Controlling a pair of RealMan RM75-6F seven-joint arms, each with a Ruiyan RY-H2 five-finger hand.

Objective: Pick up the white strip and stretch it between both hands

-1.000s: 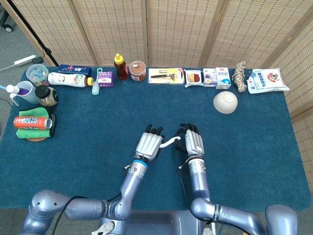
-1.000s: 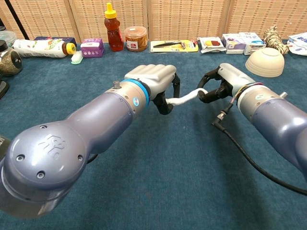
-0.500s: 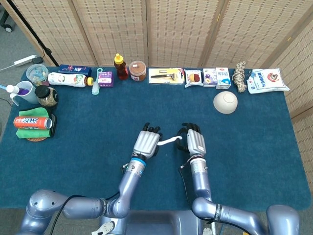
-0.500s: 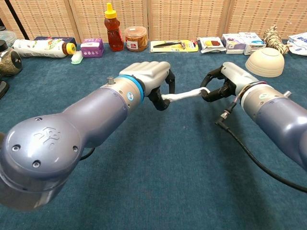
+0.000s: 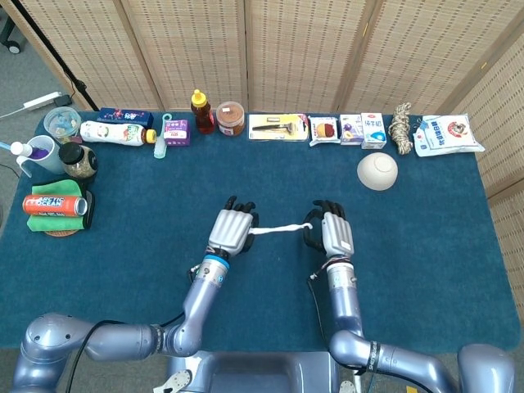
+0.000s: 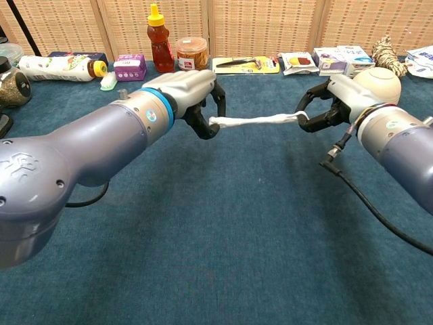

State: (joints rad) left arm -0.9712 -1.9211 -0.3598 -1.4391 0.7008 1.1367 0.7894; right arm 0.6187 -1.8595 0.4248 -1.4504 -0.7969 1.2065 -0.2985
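The left hand (image 5: 232, 231) has its fingers curled around one end of the white strip (image 5: 278, 229), and the right hand (image 5: 334, 233) pinches the other end in its curled fingers. The strip runs almost straight between them, lifted off the blue table (image 5: 147, 246), just below the middle of the head view. In the chest view the left hand (image 6: 193, 95) sits upper left of centre, the right hand (image 6: 335, 101) upper right, with the strip (image 6: 254, 121) taut across the gap.

Nothing lies between the hands and the strip. A black cable (image 6: 365, 203) trails from the right forearm down toward the lower right.

Along the top edge of the table stand a honey bottle (image 5: 201, 110), a brown-lidded jar (image 5: 231, 119), a yellow carded pack (image 5: 277, 127), small snack packets (image 5: 324, 129), a coil of rope (image 5: 401, 127) and a white bag (image 5: 447, 133). A white bowl (image 5: 377, 171) lies upside down at the upper right, well apart from the right hand.

At the far left an orange can (image 5: 54, 204) lies on a green cloth (image 5: 49, 217), and a cup (image 5: 39, 152) holds something purple; a dark-lidded jar (image 5: 78, 160) beside it holds something grainy.
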